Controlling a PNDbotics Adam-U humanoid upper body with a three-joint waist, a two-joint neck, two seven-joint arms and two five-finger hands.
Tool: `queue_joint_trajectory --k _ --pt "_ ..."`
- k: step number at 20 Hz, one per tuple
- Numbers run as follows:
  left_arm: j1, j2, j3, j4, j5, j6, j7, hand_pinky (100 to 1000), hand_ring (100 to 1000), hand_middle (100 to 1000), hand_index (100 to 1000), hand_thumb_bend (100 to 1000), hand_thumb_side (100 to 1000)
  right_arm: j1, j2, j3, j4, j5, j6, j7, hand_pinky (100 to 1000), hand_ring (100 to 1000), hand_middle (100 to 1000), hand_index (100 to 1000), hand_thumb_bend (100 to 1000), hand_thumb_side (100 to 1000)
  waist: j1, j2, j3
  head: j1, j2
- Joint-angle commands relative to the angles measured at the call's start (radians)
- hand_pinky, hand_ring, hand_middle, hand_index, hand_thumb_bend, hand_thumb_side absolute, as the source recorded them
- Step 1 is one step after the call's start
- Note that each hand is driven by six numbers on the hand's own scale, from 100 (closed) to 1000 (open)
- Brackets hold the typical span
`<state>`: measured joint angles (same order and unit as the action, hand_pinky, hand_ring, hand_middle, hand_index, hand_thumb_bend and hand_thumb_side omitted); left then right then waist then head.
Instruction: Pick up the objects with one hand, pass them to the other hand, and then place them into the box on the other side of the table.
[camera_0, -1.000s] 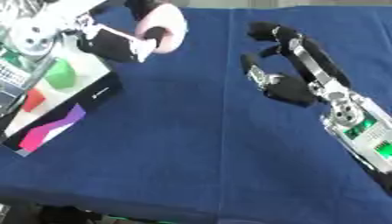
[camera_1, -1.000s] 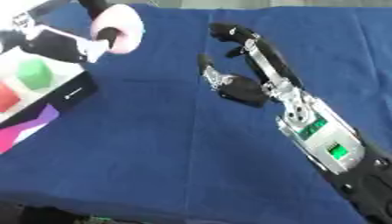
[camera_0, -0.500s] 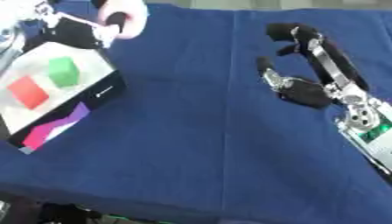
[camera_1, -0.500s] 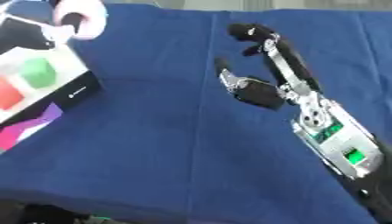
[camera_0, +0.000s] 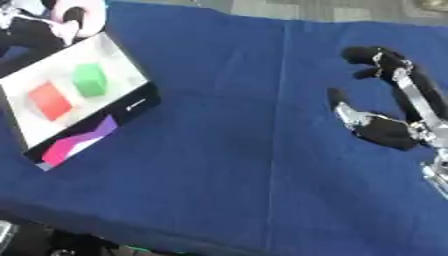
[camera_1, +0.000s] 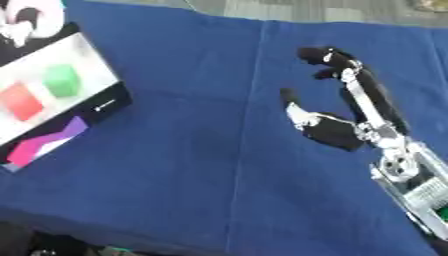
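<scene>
Pink and rounded, the soft object (camera_0: 86, 17) has travelled with the curled left hand (camera_0: 48, 26) to the far corner of the white shallow box (camera_0: 122, 65), still held in its grip. The right hand (camera_1: 337, 125) hangs open, empty, over the blue cloth (camera_0: 219, 150).

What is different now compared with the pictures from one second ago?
The left hand, holding the pink object, moved from over the cloth toward the far left corner, above the box. The right hand stayed open over the blue cloth. The red block and green block remain in the box.
</scene>
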<state>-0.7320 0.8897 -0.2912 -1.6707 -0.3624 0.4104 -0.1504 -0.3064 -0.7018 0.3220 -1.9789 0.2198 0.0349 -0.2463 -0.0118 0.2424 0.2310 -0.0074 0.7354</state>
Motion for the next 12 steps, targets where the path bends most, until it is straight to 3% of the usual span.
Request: queue_joint_trajectory --k 1,6,12 --pt "0.005 0.049 0.046 0.023 0.006 0.004 0.035 769 559 430 342 100 100 -0.001 -0.038 -0.038 -0.021 0.002 -0.011 -0.025 752 835 776 836 250 350 0.002 -0.011 -0.001 0.008 -0.014" --pt "0.020 0.025 0.072 0.103 0.003 0.015 0.084 776 561 434 345 100 100 0.010 -0.069 -0.081 -0.021 0.021 -0.021 -0.072 753 831 772 832 283 294 0.001 -0.004 0.001 0.010 -0.024" --pt "0.026 0.008 0.071 0.179 -0.014 0.001 0.108 774 569 453 361 100 100 0.006 -0.065 -0.084 -0.021 0.005 -0.020 -0.086 750 832 773 832 291 285 0.003 0.002 -0.005 0.003 -0.011"
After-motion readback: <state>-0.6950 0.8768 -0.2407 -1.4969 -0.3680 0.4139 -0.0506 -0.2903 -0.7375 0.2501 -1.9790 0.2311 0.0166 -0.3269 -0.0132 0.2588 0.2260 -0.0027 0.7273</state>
